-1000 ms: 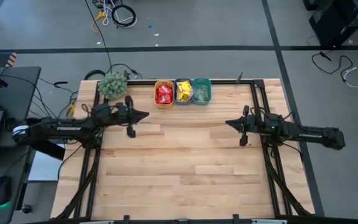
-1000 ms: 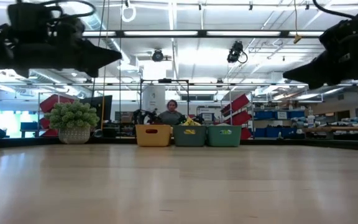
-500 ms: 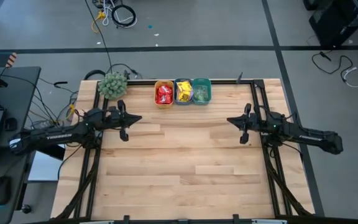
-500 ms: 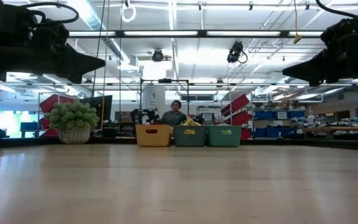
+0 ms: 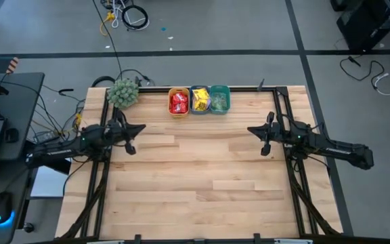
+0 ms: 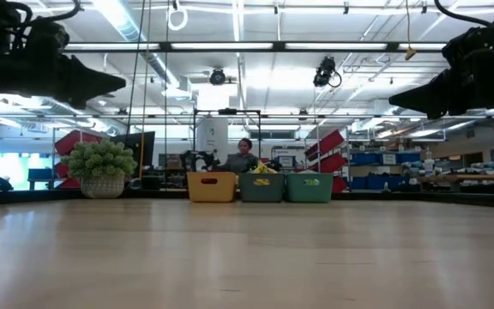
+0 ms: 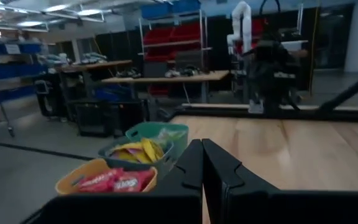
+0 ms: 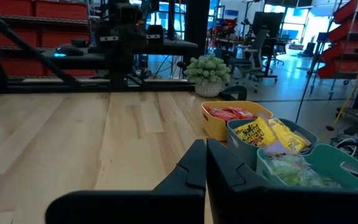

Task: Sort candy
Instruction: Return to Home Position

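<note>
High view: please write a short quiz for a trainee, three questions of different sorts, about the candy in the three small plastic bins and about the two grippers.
1. True or false: the red wrapped candy packets lie in the orange plastic bin.
2. Which bin holds the yellow wrapped candy packets? A) orange plastic bin B) blue plastic bin C) teal plastic bin
3. Fill in: the left gripper and the right gripper hold nothing, and the fingers of each are ___.

Key: 1 true; 2 B; 3 shut.
</note>
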Controlling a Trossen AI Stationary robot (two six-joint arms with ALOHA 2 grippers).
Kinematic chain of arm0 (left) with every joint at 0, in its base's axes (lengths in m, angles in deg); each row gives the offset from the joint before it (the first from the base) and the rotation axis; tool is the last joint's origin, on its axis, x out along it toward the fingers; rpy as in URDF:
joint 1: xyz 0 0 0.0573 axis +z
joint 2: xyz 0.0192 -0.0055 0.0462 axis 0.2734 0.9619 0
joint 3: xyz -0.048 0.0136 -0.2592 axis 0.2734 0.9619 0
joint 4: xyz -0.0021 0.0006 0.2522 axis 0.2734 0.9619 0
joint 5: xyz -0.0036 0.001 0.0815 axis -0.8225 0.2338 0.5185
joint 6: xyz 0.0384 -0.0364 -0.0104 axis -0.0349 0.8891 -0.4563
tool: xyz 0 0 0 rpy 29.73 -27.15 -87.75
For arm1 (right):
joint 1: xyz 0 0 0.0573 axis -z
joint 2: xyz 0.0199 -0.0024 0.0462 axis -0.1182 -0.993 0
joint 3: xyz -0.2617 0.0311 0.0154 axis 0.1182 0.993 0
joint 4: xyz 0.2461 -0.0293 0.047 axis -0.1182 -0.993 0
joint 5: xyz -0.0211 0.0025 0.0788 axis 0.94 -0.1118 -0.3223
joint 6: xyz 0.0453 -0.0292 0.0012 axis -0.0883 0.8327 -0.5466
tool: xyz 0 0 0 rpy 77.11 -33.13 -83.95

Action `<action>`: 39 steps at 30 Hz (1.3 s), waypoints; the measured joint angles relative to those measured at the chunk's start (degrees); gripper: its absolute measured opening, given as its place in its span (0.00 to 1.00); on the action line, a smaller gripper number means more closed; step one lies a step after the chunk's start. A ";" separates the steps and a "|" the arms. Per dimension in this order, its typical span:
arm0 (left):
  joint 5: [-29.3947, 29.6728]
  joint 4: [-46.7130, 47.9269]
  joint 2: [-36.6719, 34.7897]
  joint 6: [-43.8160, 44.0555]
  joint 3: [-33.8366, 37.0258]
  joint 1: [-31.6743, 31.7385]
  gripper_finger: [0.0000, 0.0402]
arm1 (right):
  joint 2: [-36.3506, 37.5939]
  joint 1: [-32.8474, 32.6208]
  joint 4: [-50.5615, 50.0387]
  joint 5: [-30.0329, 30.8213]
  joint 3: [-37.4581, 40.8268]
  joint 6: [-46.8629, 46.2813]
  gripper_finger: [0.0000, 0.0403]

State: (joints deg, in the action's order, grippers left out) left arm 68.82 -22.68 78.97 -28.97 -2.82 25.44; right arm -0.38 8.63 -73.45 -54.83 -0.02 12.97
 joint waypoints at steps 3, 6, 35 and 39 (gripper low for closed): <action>0.11 -0.34 0.52 0.01 0.00 -0.58 0.00 | -0.02 0.00 0.02 -0.07 0.00 -0.01 0.00; -3.10 0.19 0.79 0.37 0.00 -0.53 0.00 | -0.03 0.01 0.02 -0.15 0.00 0.04 0.00; -1.54 1.10 0.89 10.59 0.04 -0.53 0.02 | -4.52 4.92 0.02 -0.09 0.00 -1.97 0.00; -1.53 1.20 0.89 10.59 0.04 -0.53 0.02 | -4.52 4.92 0.02 -0.07 0.00 -1.99 0.00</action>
State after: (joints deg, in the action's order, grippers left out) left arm 67.30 -21.48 79.87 -18.39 -2.78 24.91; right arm -4.90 13.55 -73.43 -54.90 -0.02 10.98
